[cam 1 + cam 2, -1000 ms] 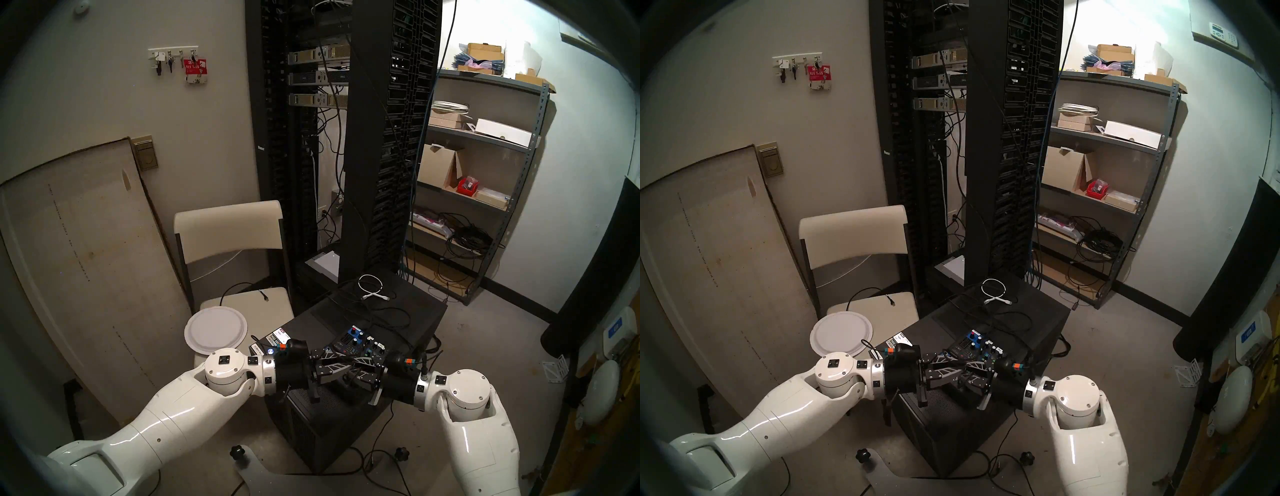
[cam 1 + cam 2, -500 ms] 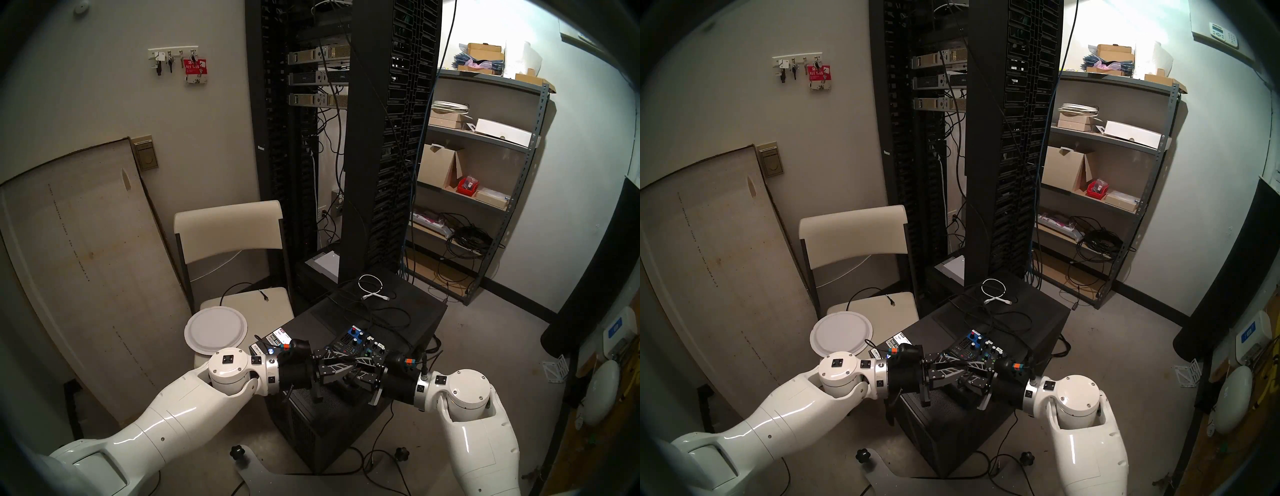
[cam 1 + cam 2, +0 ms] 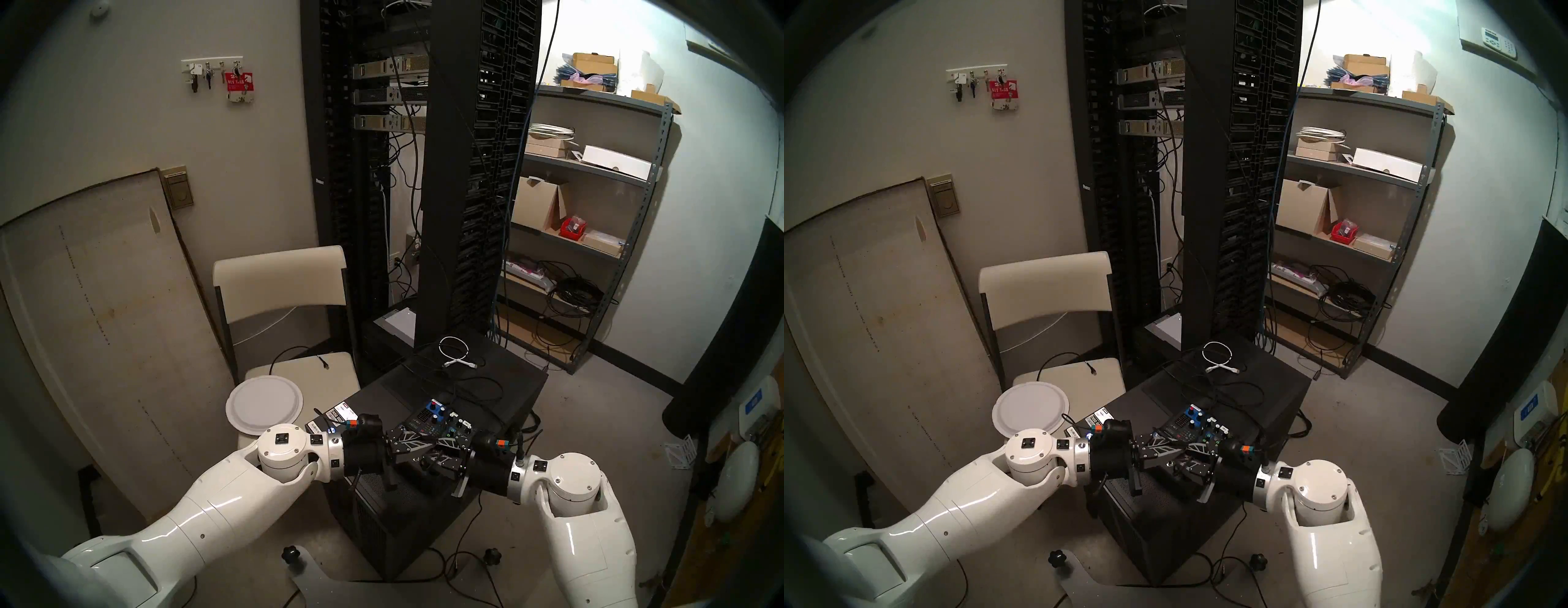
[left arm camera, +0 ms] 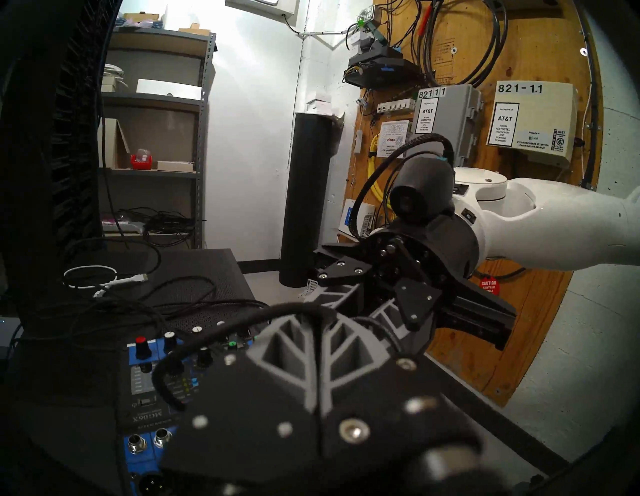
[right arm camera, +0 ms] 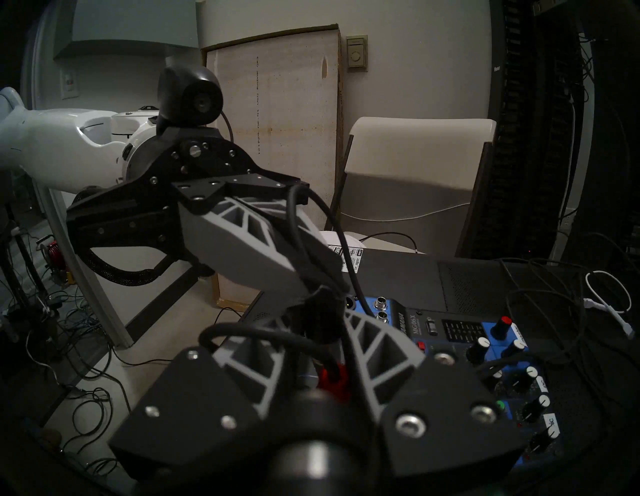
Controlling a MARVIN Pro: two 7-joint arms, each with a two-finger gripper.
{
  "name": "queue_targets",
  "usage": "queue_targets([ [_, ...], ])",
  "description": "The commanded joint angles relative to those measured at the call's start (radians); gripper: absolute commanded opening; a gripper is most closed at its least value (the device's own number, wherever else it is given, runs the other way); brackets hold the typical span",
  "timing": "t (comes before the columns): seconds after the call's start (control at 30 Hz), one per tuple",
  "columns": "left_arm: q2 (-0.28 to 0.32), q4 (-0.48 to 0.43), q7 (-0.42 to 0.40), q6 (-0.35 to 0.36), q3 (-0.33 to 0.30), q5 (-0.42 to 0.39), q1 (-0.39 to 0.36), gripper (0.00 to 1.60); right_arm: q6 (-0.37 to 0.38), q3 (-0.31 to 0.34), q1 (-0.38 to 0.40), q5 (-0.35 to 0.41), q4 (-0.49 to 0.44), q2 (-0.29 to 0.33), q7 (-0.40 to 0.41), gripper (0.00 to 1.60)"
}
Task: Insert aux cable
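Observation:
My two grippers meet tip to tip just above the near end of a small blue and black mixer [image 3: 428, 418]. The left gripper [image 4: 320, 313] has its fingers pressed together on a thin black cable, the aux cable [image 4: 214, 330], which arcs away over the mixer's knobs. The right gripper [image 5: 325, 322] is shut on a dark lump of the same cable at its tips. The left fingers [image 5: 263, 249] touch that spot from above. The jack plug itself is hidden among the fingertips. A red-collared plug [image 5: 332, 377] shows between the right fingers, nearer the palm.
The mixer sits on a black case [image 3: 488, 382] strewn with loose black cables and a white coiled cable [image 3: 454, 348]. A folding chair with a white plate [image 3: 265, 403] stands to the left. A server rack [image 3: 445, 212] and a shelf unit [image 3: 594, 178] rise behind.
The left arm has barely moved, and its fingers have stayed closed on the cable. The right arm has stayed in place.

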Motion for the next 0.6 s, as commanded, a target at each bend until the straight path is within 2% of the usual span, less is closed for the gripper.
queue_targets([
  [0.0, -0.004, -0.002, -0.012, -0.001, 0.002, -0.002, -0.01, 0.0, 0.003, -0.008, -0.003, 0.012, -0.02, -0.005, 0.016, 0.8],
  [0.03, -0.004, -0.002, -0.012, -0.001, 0.002, -0.002, -0.01, 0.0, 0.003, -0.008, -0.003, 0.012, -0.02, -0.005, 0.016, 0.8],
  [0.1, -0.003, 0.0, -0.019, 0.001, 0.006, 0.002, -0.014, 0.0, 0.005, -0.007, -0.003, 0.012, -0.021, -0.004, 0.018, 0.92],
  [0.13, 0.003, 0.004, -0.033, -0.004, 0.016, 0.018, -0.024, 0.0, 0.004, -0.006, -0.003, 0.012, -0.021, -0.003, 0.022, 1.14],
  [0.17, 0.003, 0.004, -0.033, -0.004, 0.016, 0.018, -0.024, 0.0, 0.004, -0.006, -0.003, 0.012, -0.021, -0.003, 0.022, 1.14],
  [0.23, 0.003, 0.001, -0.027, -0.001, 0.016, 0.02, -0.021, 0.0, 0.004, -0.004, -0.004, 0.013, -0.022, -0.002, 0.025, 1.25],
  [0.57, 0.008, -0.004, -0.012, -0.007, 0.021, 0.043, -0.021, 0.0, 0.006, 0.002, -0.005, 0.011, -0.026, -0.006, 0.028, 1.27],
])
